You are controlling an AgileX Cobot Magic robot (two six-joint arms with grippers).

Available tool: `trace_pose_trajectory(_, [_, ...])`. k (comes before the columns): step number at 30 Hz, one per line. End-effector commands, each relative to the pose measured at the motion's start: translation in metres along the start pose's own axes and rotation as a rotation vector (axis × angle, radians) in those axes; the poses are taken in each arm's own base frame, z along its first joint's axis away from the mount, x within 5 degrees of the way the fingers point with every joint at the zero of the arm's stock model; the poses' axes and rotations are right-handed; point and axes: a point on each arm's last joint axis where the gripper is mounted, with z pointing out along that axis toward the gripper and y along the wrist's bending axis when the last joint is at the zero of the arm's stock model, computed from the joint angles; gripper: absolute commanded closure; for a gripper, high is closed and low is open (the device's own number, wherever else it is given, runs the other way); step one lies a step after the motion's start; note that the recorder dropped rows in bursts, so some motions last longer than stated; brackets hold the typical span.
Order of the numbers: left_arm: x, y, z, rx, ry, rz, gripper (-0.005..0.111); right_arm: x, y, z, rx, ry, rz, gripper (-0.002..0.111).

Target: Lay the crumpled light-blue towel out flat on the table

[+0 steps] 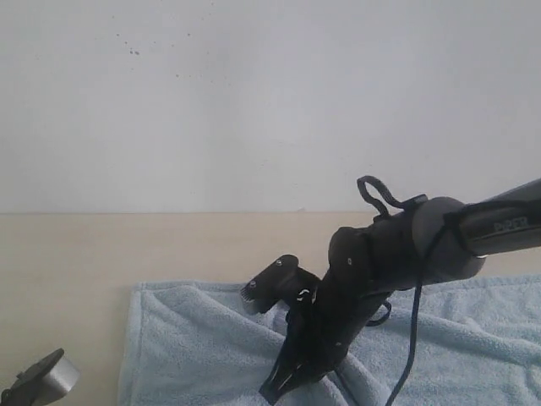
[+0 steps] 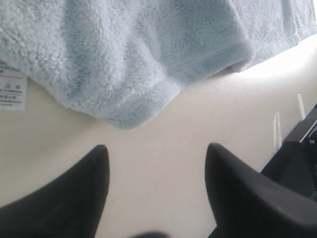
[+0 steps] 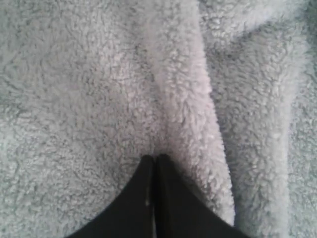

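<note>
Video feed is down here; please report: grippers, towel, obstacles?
Left gripper open, empty, above pale beige tabletop. Right gripper shut, tips on fluffy light-blue towel, mostly spread, some ridges. No obstacle seen.

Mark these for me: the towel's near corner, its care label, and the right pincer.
towel (image 2: 132, 113), left wrist view, on the hemmed corner.
care label (image 2: 12, 90), left wrist view, on its printed white face.
right pincer (image 3: 153, 159), right wrist view, where the closed tips meet.
</note>
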Motion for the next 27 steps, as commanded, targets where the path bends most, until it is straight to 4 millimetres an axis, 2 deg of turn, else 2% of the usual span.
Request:
trace_pose_trajectory(1, [0.002, -0.001, 0.001, 0.016, 0.003, 0.005, 0.052, 0.001, 0.005, 0.001, -0.026, 0.025, -0.049, 0.108])
trace_pose_trajectory(5, [0.002, -0.001, 0.001, 0.016, 0.003, 0.012, 0.052, -0.006, 0.023, -0.004, -0.052, 0.009, -0.083, 0.108])
trace_pose_trajectory(8, [0.002, -0.002, 0.001, 0.021, 0.004, 0.012, 0.052, 0.001, 0.019, 0.007, -0.052, 0.038, -0.077, 0.108])
trace_pose_trajectory(11, [0.002, -0.002, 0.001, 0.023, 0.004, 0.012, 0.052, 0.017, -0.011, 0.022, -0.010, 0.098, 0.018, 0.108])
trace_pose_trajectory(12, [0.002, -0.002, 0.001, 0.025, 0.005, 0.012, 0.052, 0.025, -0.032, 0.022, 0.013, 0.103, 0.095, 0.108])
trace_pose_trajectory(14, [0.002, -0.002, 0.001, 0.025, 0.005, 0.012, 0.052, 0.037, -0.059, 0.018, 0.038, 0.105, 0.200, 0.108])
trace_pose_trajectory(16, [0.002, -0.003, 0.001, 0.035, 0.006, 0.024, 0.052, 0.047, -0.074, 0.015, 0.037, 0.127, 0.263, 0.108])
trace_pose_trajectory(20, [0.001, -0.003, 0.001, 0.039, -0.004, 0.030, 0.052, 0.050, -0.074, 0.014, 0.021, 0.153, 0.245, 0.108])
trace_pose_trajectory(27, [-0.012, -0.001, 0.000, -0.013, -0.080, 0.056, 0.052, 0.036, -0.046, 0.019, -0.037, 0.134, 0.193, 0.108])
